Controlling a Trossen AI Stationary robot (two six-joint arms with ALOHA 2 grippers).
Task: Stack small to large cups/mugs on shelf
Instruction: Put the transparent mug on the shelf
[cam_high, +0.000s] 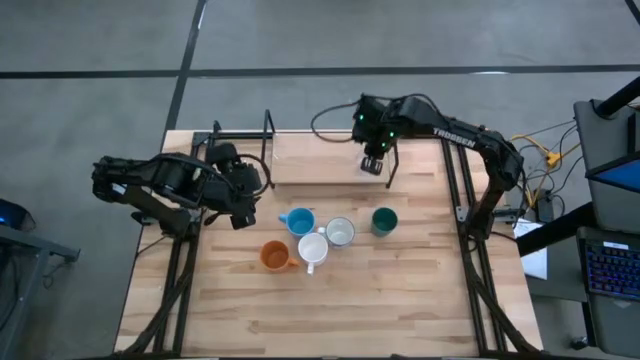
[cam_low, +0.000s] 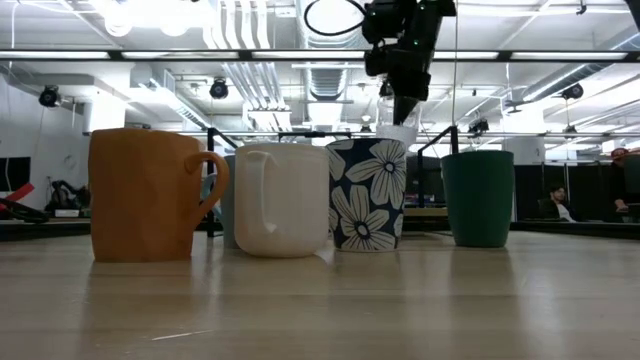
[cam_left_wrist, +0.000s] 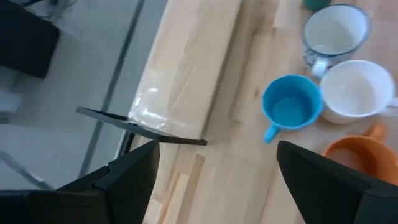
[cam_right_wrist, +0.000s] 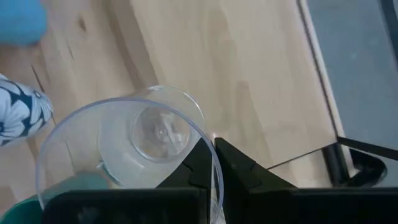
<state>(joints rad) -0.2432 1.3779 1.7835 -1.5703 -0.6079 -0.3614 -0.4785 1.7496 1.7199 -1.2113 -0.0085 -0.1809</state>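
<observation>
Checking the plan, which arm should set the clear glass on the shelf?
Right. The right gripper is shut on the clear glass over the shelf; the left gripper is open and empty.

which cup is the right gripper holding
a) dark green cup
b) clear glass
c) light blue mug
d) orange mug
b: in the right wrist view the right gripper is shut on the rim of the clear glass, held above the shelf.

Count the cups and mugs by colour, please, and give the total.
Light blue mug: 1
Orange mug: 1
White mug: 1
White cup with flower pattern outside: 1
Dark green cup: 1
Clear glass, held by the right gripper: 1
Total: 6
</observation>
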